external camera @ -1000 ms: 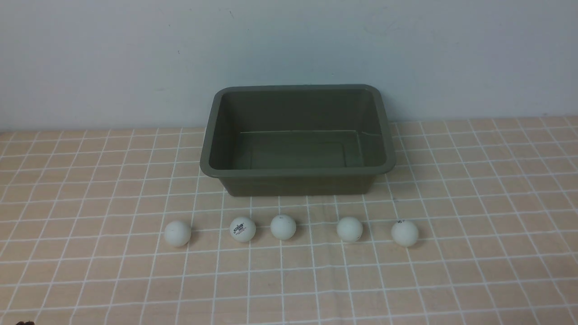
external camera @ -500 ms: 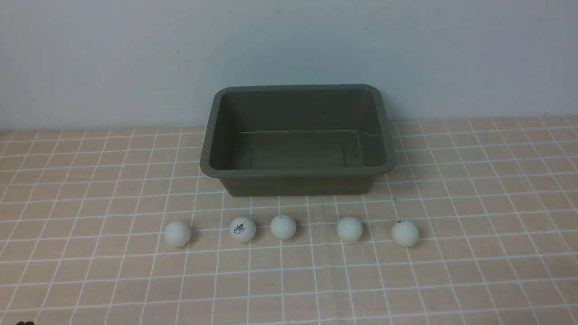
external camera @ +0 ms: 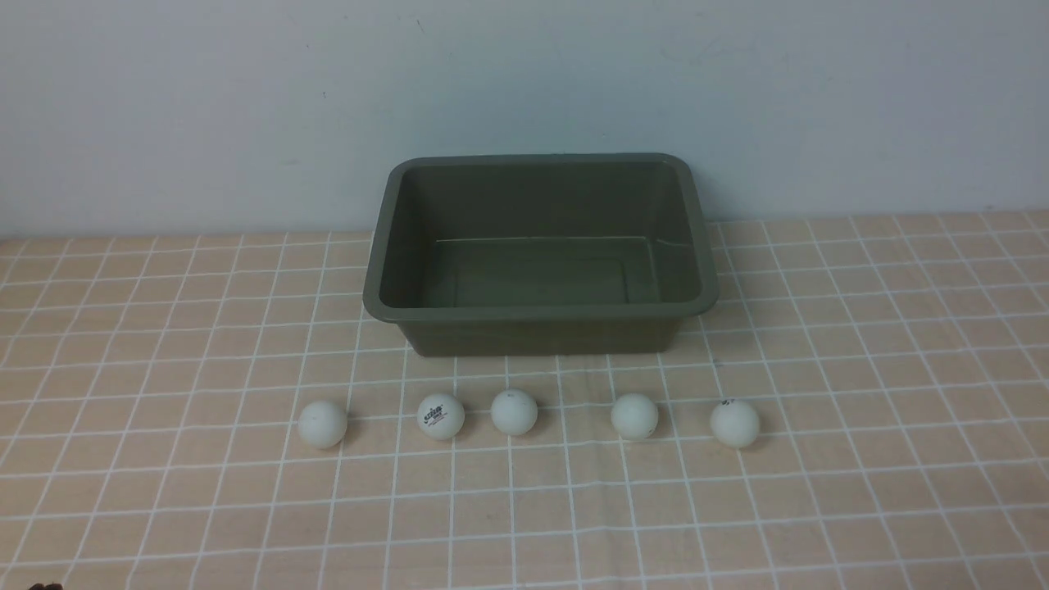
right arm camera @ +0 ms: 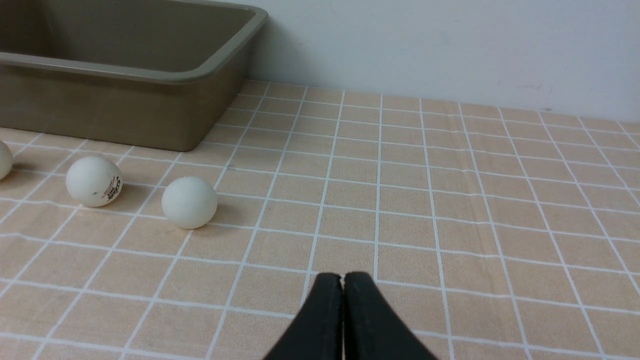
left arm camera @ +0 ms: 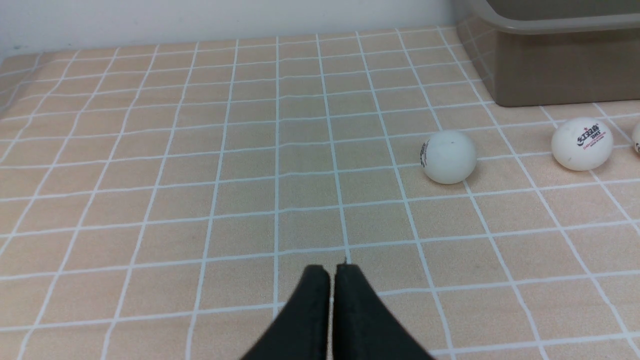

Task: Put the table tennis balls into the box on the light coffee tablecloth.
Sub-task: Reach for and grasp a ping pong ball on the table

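Observation:
The olive-green box (external camera: 539,313) stands empty at the back middle of the light coffee tablecloth (external camera: 860,459). Several white table tennis balls lie in a row in front of it, from the leftmost ball (external camera: 322,424) to the rightmost ball (external camera: 734,423). In the left wrist view my left gripper (left arm camera: 332,270) is shut and empty, well short of the nearest ball (left arm camera: 448,157); the box corner (left arm camera: 550,75) lies beyond. In the right wrist view my right gripper (right arm camera: 343,278) is shut and empty, short of the nearest ball (right arm camera: 189,202) and the box (right arm camera: 125,107). Neither gripper shows in the front view.
A pale wall (external camera: 524,90) rises right behind the box. The checked cloth runs out to both sides and toward the front edge. A small dark bit (external camera: 45,587) shows at the front view's lower left corner.

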